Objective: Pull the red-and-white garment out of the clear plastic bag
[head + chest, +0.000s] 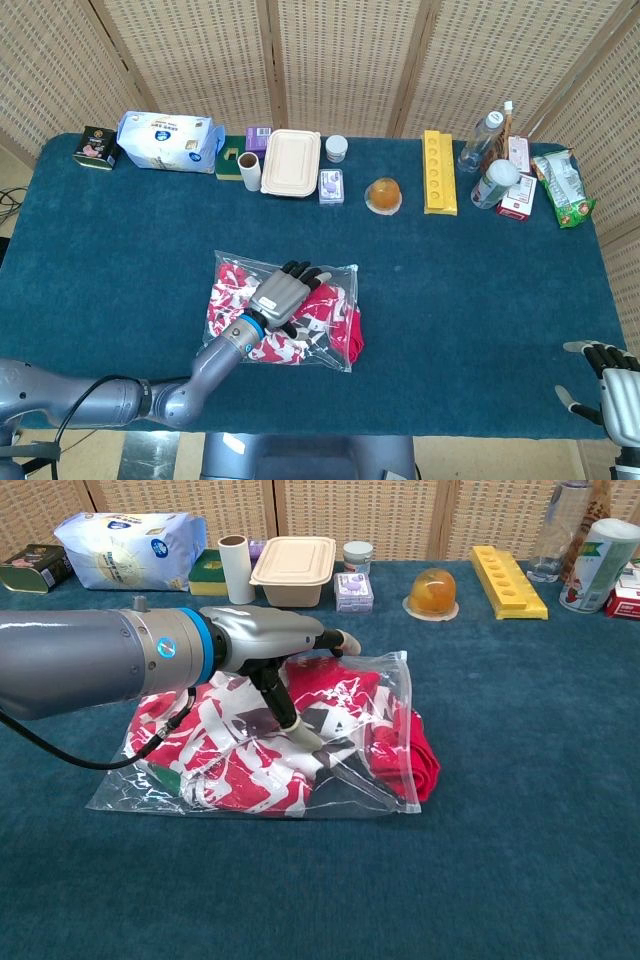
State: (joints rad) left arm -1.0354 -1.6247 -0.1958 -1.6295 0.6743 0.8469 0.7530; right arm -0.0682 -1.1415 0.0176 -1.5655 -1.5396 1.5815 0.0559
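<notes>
The garment [300, 730] lies almost wholly inside the bag [150, 780], only a red fold poking from its open end. The left hand [285, 293] rests spread on the bag, holding nothing; the right hand [612, 385], far from the bag at the desk [470, 290] edge, is empty, so pulling remains.

The left hand [275, 645] rests on the clear plastic bag [380, 780], fingertips over the red-and-white garment [235, 750].

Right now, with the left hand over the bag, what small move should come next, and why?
Probably press the left hand down to pin the clear plastic bag: it sits spread over the middle, holding nothing, while the garment pokes out the right-hand opening.
</notes>
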